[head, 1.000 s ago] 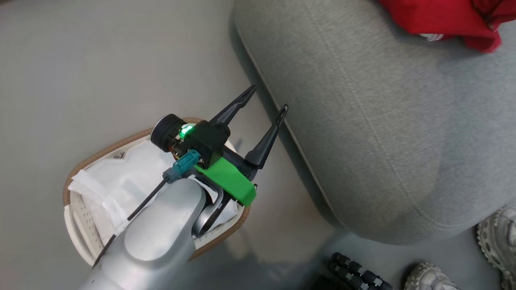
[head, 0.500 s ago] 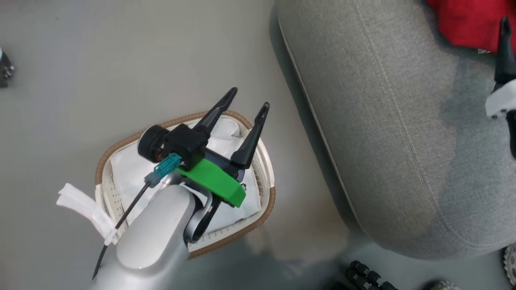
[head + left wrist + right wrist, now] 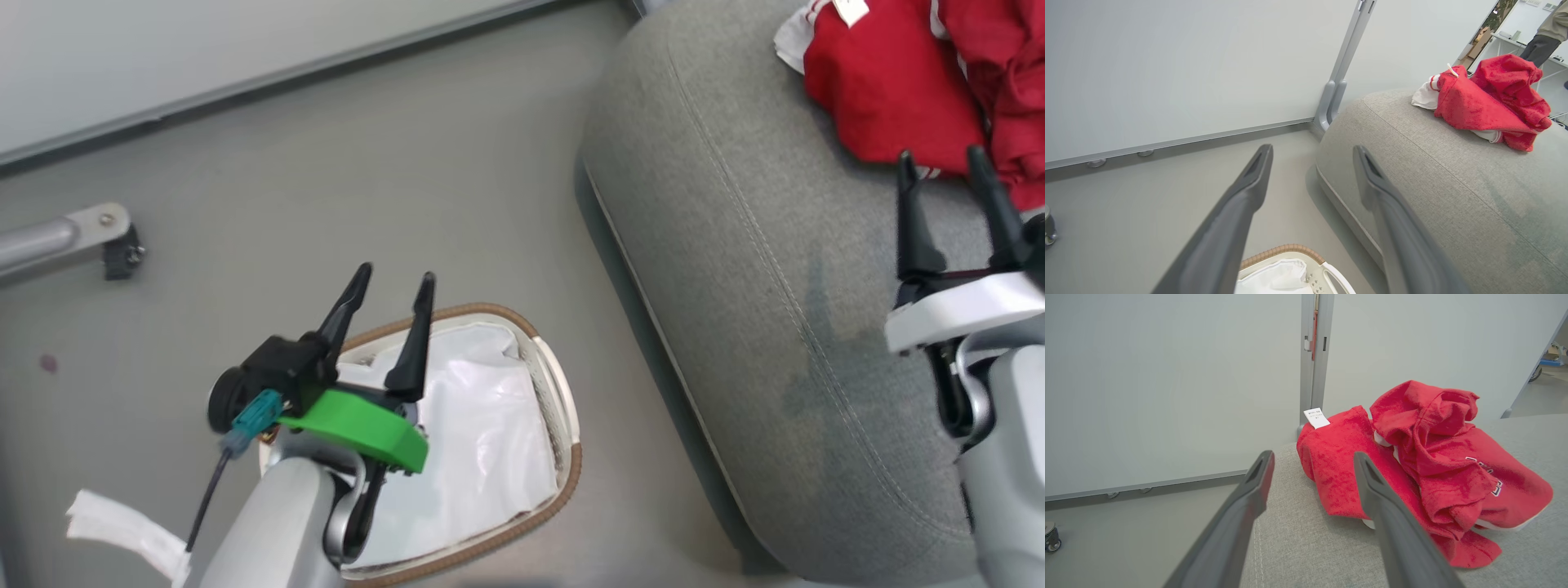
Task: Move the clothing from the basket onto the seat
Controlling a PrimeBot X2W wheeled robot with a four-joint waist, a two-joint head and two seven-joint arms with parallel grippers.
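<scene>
The clothing (image 3: 890, 106) lies heaped on the seat (image 3: 735, 286) near its rounded corner. The basket (image 3: 567, 482) stands on the floor just beside the seat, with a white liner (image 3: 482, 441) inside.

In the head view the left gripper (image 3: 396, 273) hangs over the basket's far rim, its fingers moderately spread and empty. The right gripper (image 3: 939, 155) hovers over the seat, fingers likewise apart with nothing between them. Its tips are at the clothing's near edge, and I cannot tell whether they touch it. This view cuts the heap off at the top right, and the left arm hides the basket's near side.

The right wrist view adds a small white label (image 3: 1316, 417) standing up from the heap, and dark lettering (image 3: 1488, 479) broken by folds and unreadable. The left wrist view shows the heap side-on, with white trim at its left end. Behind it stands a person (image 3: 1545, 32), cut off by the frame. The basket is cropped at the bottom edge.
</scene>
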